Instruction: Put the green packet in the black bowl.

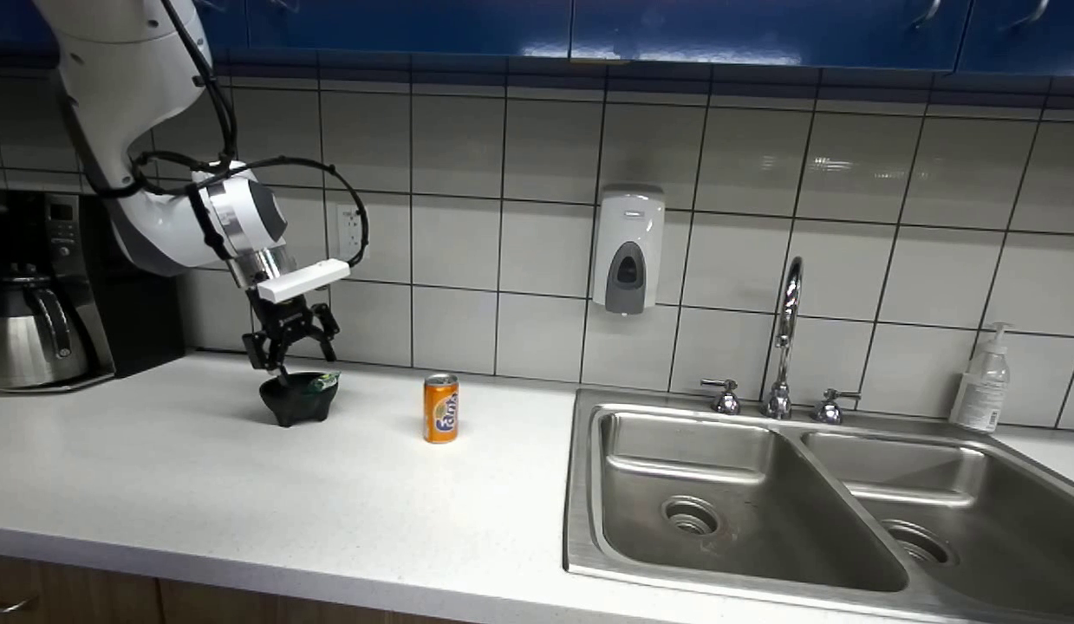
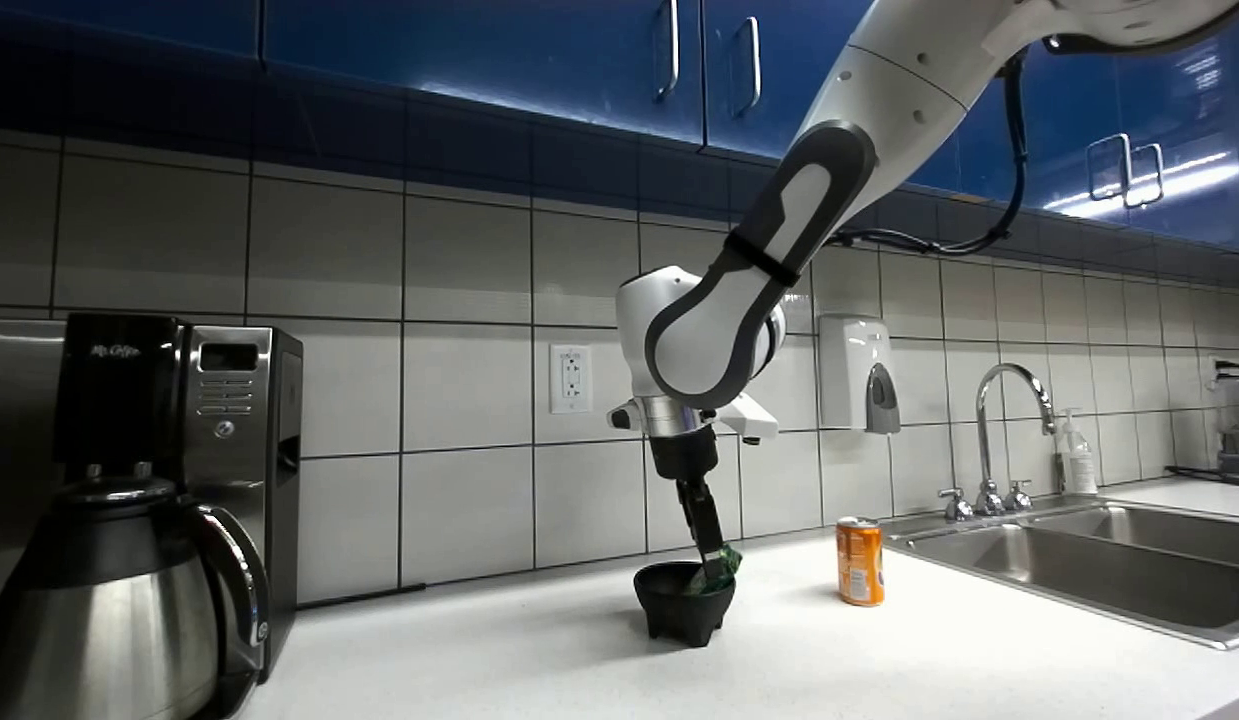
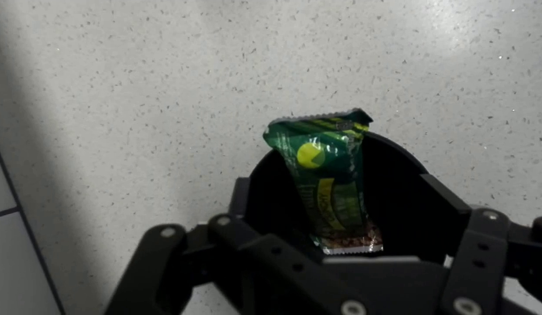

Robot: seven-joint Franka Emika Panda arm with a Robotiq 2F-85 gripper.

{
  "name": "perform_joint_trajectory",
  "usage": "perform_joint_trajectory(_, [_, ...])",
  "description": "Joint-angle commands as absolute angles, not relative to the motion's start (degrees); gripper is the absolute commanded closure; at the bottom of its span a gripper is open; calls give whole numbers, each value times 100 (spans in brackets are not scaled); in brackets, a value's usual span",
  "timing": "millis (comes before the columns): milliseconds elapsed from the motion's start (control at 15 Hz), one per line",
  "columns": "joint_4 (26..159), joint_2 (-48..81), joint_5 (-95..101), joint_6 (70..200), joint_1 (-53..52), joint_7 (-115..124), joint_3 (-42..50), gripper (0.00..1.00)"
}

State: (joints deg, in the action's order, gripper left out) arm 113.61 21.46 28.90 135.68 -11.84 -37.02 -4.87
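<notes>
The green packet [image 3: 330,166] lies in the black bowl [image 3: 393,175], leaning on its wall. One end rests down inside and the other sticks out over the rim. In both exterior views the packet [image 1: 324,382] [image 2: 731,562] shows at the edge of the bowl [image 1: 296,407] [image 2: 683,606]. My gripper [image 3: 343,192] is open, with a finger on each side of the packet and gaps between. In both exterior views the gripper [image 1: 307,367] [image 2: 714,560] is low over the bowl, its tips near the rim. Whether a finger touches the bowl I cannot tell.
An upright orange can [image 1: 440,409] [image 2: 859,562] stands on the counter [image 1: 354,511] beside the bowl. The coffee machine [image 1: 138,295] [image 2: 284,480] is at the other side. The tiled wall [image 1: 454,321] is close behind. A double sink [image 1: 580,485] lies beyond the can.
</notes>
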Motion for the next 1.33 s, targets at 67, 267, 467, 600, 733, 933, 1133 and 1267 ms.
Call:
perform_joint_trajectory(67, [11433,1990,2868,13517,-1006,-3775,-600,0])
perform_joint_trajectory(267, [11719,1758,2381,13686,-681,-4014,-652,0])
perform_joint_trajectory(467, [11864,1605,1703,13749,-335,-4253,-651,0])
perform_joint_trajectory(600, [11967,1490,1301,13770,-134,-4430,-643,0])
perform_joint_trajectory(733, [12074,1386,1062,13806,-20,-4534,-612,0])
perform_joint_trajectory(933, [12333,1187,797,13948,88,-4546,-573,0])
perform_joint_trajectory(1133, [12716,947,535,14176,179,-4624,-547,0])
perform_joint_trajectory(1267, [13005,782,479,14319,216,-4664,-499,0])
